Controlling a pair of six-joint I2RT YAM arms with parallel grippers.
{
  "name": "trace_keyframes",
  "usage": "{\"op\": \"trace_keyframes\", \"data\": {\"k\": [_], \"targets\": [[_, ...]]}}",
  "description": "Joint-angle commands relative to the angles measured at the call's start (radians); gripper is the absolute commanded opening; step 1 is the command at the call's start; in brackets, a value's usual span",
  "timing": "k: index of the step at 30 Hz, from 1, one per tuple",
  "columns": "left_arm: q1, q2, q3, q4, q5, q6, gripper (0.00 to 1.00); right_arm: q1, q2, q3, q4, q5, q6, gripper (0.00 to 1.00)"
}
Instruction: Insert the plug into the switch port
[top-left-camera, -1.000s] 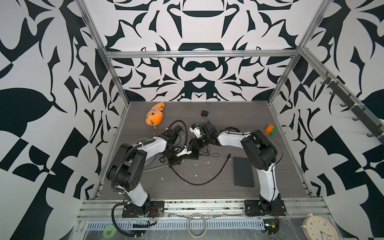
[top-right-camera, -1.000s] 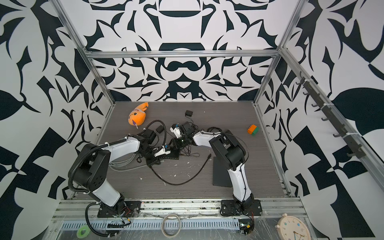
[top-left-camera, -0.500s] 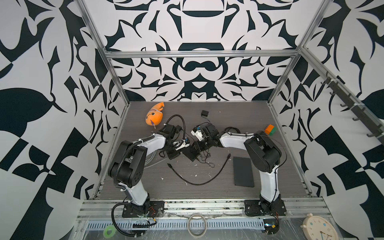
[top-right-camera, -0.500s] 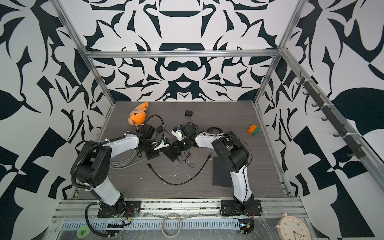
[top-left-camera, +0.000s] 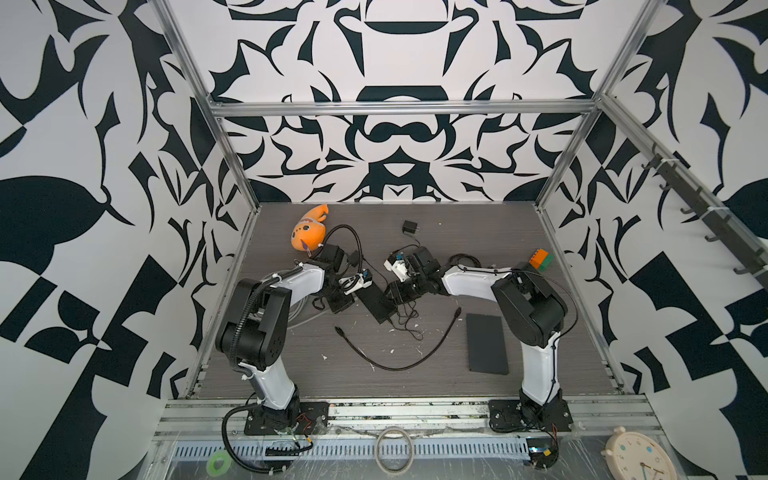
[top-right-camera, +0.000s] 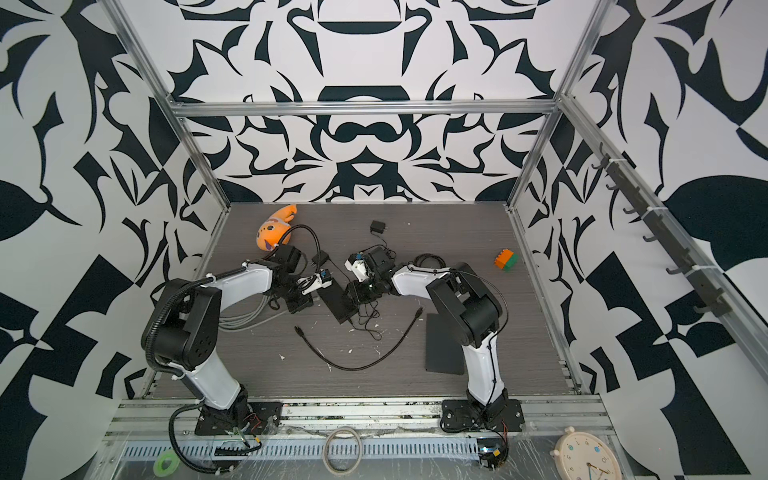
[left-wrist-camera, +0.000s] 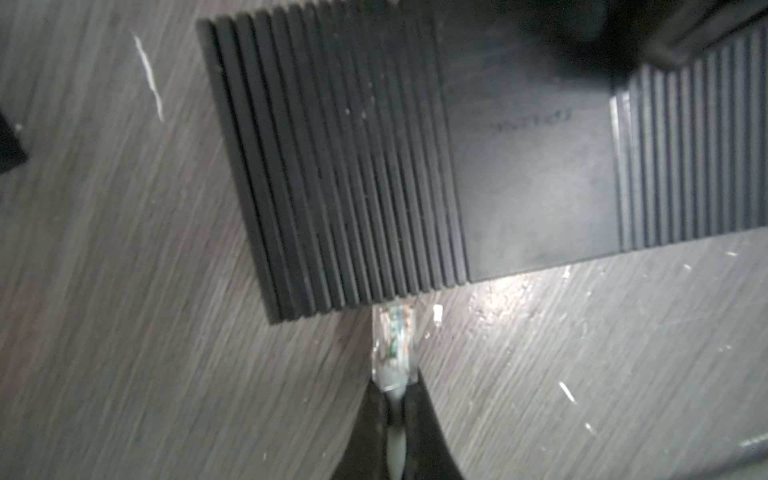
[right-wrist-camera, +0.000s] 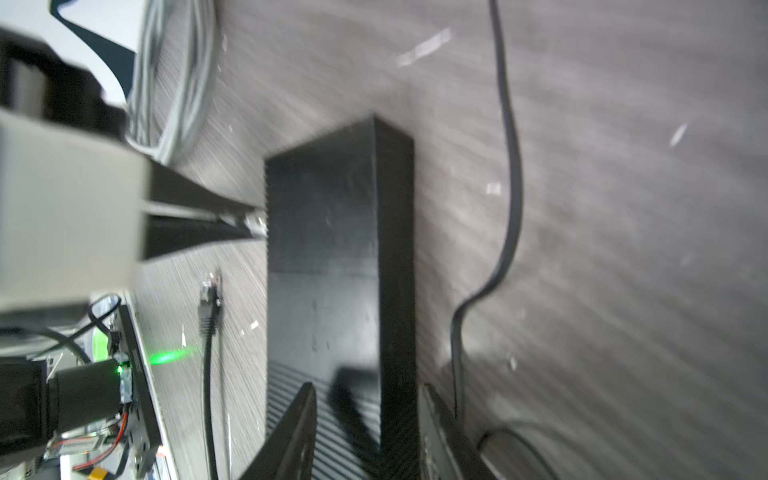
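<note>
A: Where's the plug (left-wrist-camera: 394, 336)?
B: Clear one. The left gripper (left-wrist-camera: 397, 384) has it pinched at the back end, fingers pressed together, w/ the grey lead running out btw them. Its nose touches the ribbed long side of the switch (left-wrist-camera: 374, 166), nr one end.
A: So it's in a port?
B: Can't tell. In the left wrist view the port face is hidden under the switch's top edge, and the right wrist view is too blurred there.
A: And the switch?
B: Black ribbed box, flat on the table (top-left-camera: 311, 382), lying diagonal btw the two arms in both top views. The right gripper (right-wrist-camera: 368, 392) is at the end away from the plug, fingers part-way apart, one each side of the box. Looks clamped on it.
A: Anything else nr it?
B: A loose black cable (top-left-camera: 399, 361), w/ one end lying just beside the switch, not touching. The grey cable bundle (right-wrist-camera: 174, 79) sits behind the left gripper. Well apart: orange plush fish (top-left-camera: 308, 233), power adapter (top-left-camera: 409, 227), colour block (top-left-camera: 540, 259), flat black pad (top-left-camera: 486, 343).
</note>
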Motion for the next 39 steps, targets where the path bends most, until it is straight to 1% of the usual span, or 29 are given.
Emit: {"op": "trace_keyframes", "data": {"k": [1,4,11,17,21,25,29,34,39], "targets": [[0.009,0.048,0.0,-0.032,-0.014,0.012,0.05,-0.004,0.013,0.056,0.049,0.02,0.001,0.44],[0.018,0.069,0.034,-0.065,0.018,0.006,0.05,-0.002,0.036,0.073,0.088,0.032,0.003,0.45],[0.018,0.098,0.064,-0.071,0.003,-0.032,0.05,-0.001,0.103,0.124,0.104,0.015,-0.006,0.46],[0.017,0.12,0.095,-0.087,-0.015,-0.051,0.04,0.001,0.128,0.131,0.125,-0.013,0.002,0.46],[-0.017,0.112,0.1,-0.102,-0.036,-0.056,0.04,0.001,0.137,0.146,0.129,-0.025,0.021,0.46],[-0.026,0.116,0.114,-0.073,-0.072,-0.133,0.03,0.001,0.141,0.147,0.136,-0.042,0.037,0.46],[-0.027,0.123,0.125,-0.056,-0.097,-0.181,0.03,0.001,0.149,0.143,0.141,-0.049,0.042,0.46],[-0.027,0.087,0.095,0.004,-0.085,-0.206,0.03,0.001,0.16,0.141,0.135,-0.051,0.041,0.46],[-0.027,0.081,0.106,-0.002,-0.02,-0.197,0.03,0.0,0.177,0.152,0.156,-0.094,0.043,0.46]]}}
